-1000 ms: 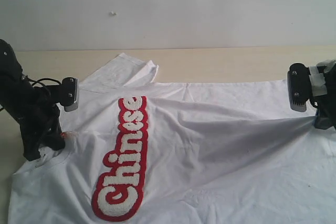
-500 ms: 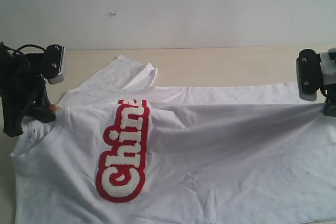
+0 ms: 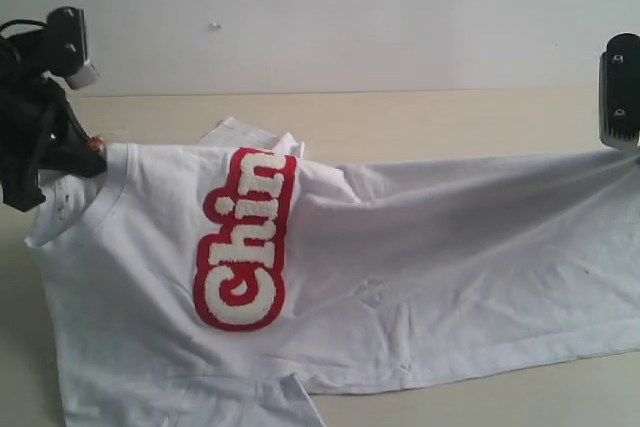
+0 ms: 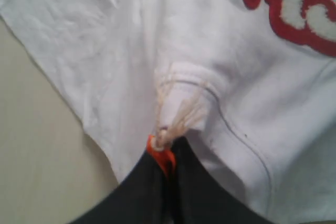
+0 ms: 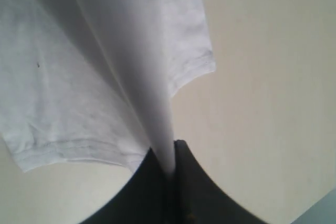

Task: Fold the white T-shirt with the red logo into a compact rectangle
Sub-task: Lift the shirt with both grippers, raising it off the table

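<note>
While pinched at both ends, white T-shirt (image 3: pixel 400 247) hangs stretched over counter (image 3: pixel 450 122), lower part draped on it. Left claw (image 4: pixel 167 156): closed on collar (image 4: pixel 184 100). Right claw (image 5: pixel 172 169): closed on hem-side fold. Likely hazard: uneven pull slips these thin grips, skewing the fold.

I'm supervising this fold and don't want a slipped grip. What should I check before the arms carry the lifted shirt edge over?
1. Left hand shut on the collar: ok.
2. Right hand shut on a fold of the white T-shirt: ok.
3. Lifted edge held up between both hands: ok.
4. Red logo fully visible: not ok, its upper end curls over the lifted edge.
5. Far sleeve lying flat: cannot tell, mostly hidden.
</note>
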Robot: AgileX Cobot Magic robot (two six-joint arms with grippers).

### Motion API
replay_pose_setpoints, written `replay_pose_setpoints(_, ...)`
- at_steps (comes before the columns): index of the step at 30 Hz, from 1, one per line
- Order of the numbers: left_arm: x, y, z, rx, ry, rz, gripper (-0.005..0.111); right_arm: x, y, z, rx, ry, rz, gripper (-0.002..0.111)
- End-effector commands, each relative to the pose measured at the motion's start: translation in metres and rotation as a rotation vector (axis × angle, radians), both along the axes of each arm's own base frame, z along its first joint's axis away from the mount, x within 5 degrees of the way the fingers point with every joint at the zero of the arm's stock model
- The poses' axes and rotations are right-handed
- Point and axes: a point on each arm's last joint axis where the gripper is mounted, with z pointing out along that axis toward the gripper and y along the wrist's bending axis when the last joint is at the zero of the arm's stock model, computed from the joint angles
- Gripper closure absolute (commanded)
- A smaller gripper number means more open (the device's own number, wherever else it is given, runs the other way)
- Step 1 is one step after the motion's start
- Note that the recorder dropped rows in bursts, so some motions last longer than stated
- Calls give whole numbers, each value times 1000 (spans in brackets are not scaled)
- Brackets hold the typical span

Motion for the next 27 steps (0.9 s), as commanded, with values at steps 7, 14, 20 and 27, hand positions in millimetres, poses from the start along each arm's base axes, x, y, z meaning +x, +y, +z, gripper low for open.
replay_pose_setpoints(7, -16, 25, 56, -121, -146, 148, 107, -7, -4, 19, -58, -78, 9, 108)
replay_pose_setpoints(14, -32, 24, 77, -144, -186, 146, 107, -15, -1, 38, -30, -176, -36, 108)
replay_pose_setpoints(20, -46, 24, 94, -157, -225, 137, 107, -23, 5, 50, 52, -230, -66, 108)
replay_pose_setpoints(27, -68, 24, 119, -171, -303, 131, 107, -34, 10, 64, 108, -283, -82, 108)
